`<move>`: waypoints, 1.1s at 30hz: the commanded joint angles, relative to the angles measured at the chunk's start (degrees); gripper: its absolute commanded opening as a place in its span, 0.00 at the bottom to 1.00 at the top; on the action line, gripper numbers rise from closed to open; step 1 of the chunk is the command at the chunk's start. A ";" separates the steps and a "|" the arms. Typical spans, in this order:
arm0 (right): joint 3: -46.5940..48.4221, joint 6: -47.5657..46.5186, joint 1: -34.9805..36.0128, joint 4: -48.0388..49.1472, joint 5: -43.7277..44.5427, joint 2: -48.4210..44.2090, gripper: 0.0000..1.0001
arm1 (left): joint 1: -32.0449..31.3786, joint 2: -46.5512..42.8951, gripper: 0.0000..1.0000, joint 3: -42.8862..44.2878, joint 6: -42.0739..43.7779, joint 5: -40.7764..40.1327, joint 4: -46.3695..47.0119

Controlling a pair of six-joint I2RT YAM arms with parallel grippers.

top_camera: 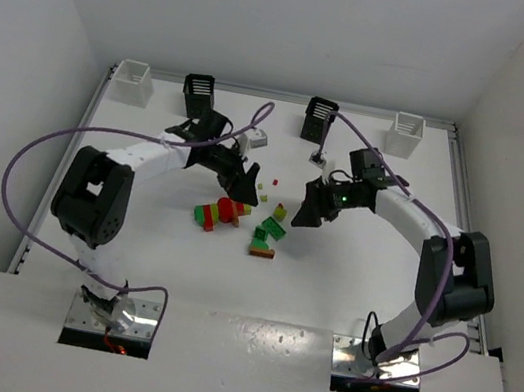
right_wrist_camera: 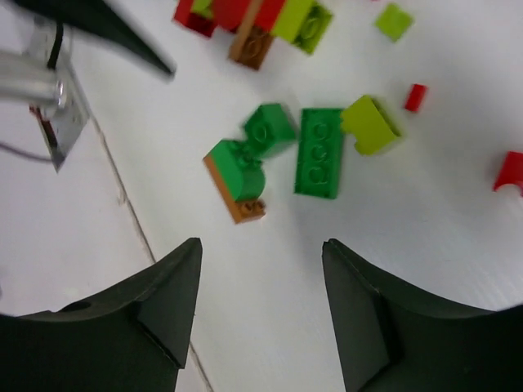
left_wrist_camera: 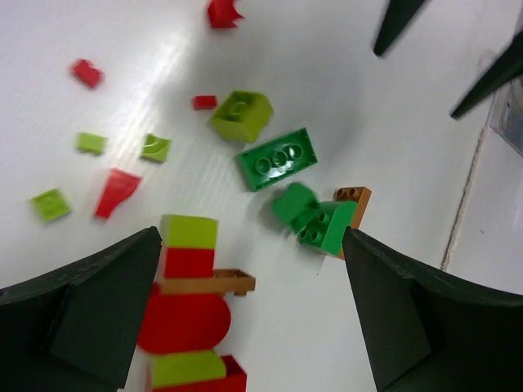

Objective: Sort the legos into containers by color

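The legos lie loose mid-table: a stuck red, yellow-green and brown stack (top_camera: 218, 214), a flat green brick (top_camera: 272, 227), and a green piece on a brown plate (top_camera: 262, 249). My left gripper (top_camera: 244, 185) is open and empty just behind the stack. In the left wrist view the stack (left_wrist_camera: 186, 310) lies by the left finger of that gripper (left_wrist_camera: 252, 237); the green brick (left_wrist_camera: 278, 159) is ahead. My right gripper (top_camera: 308, 212) is open and empty, right of the green pieces. Beyond this gripper (right_wrist_camera: 261, 245) lie the green-on-brown piece (right_wrist_camera: 239, 175) and green brick (right_wrist_camera: 320, 153).
Four bins stand along the far edge: white (top_camera: 132, 80), black (top_camera: 199, 94), black (top_camera: 319, 118), white (top_camera: 406, 133). Small yellow-green (top_camera: 267, 197) and red (top_camera: 275, 180) bits lie between the grippers. Purple cables arch over both arms.
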 commanded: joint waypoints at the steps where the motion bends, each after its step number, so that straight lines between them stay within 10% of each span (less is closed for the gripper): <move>1: -2.63 -10.88 1.67 -2.53 -4.40 -4.18 0.58 | 2.12 -8.32 1.00 -1.06 -5.26 -4.69 4.55; 11: -12.83 -22.42 9.58 5.80 5.78 -7.45 0.49 | 2.73 -14.40 1.00 -2.55 -12.04 -12.53 -1.25; 33: -2.20 -23.65 23.56 1.77 20.02 5.66 0.37 | 5.45 -17.39 1.00 -3.26 -10.10 -12.18 -2.57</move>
